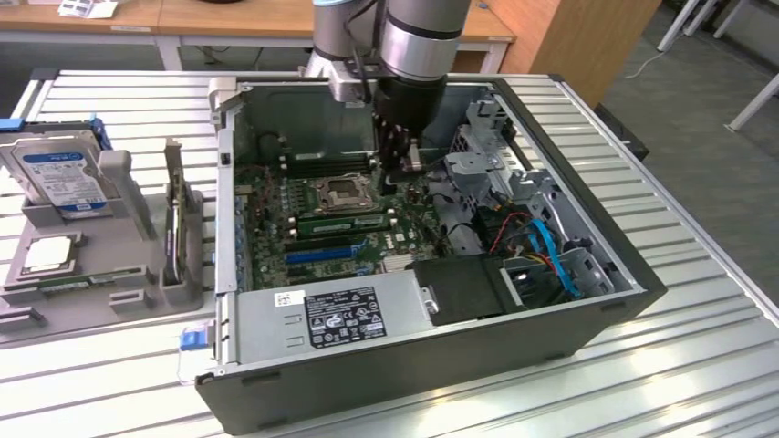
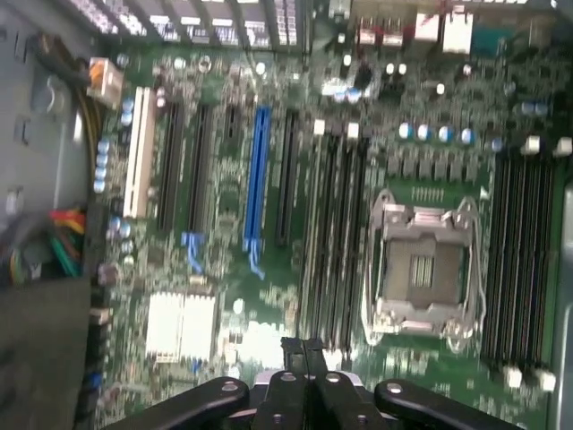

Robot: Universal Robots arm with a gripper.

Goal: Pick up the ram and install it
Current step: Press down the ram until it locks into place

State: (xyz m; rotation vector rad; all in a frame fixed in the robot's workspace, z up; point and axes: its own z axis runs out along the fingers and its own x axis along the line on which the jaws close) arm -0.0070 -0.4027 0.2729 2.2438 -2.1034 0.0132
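Observation:
A long green stick that looks like the ram (image 1: pixel 346 222) stands on edge in a slot beside the CPU socket (image 1: pixel 341 192) on the motherboard, inside the open computer case (image 1: pixel 487 347). My gripper (image 1: pixel 410 167) hangs inside the case just past the socket, with its fingers together and nothing visible between them. In the wrist view the shut gripper (image 2: pixel 304 345) hovers over the near ends of the black memory slots (image 2: pixel 333 242) next to the CPU socket (image 2: pixel 421 269). The ram's thin edge cannot be made out among those slots.
On the exterior view's left, a grey tray (image 1: pixel 25 319) holds a hard drive with a blue label (image 1: pixel 61 173), an upright expansion card (image 1: pixel 181 219) and a thin green strip (image 1: pixel 67 281). The case holds a power supply (image 1: pixel 328 315), a drive cage (image 1: pixel 487 164) and cables (image 1: pixel 542 246).

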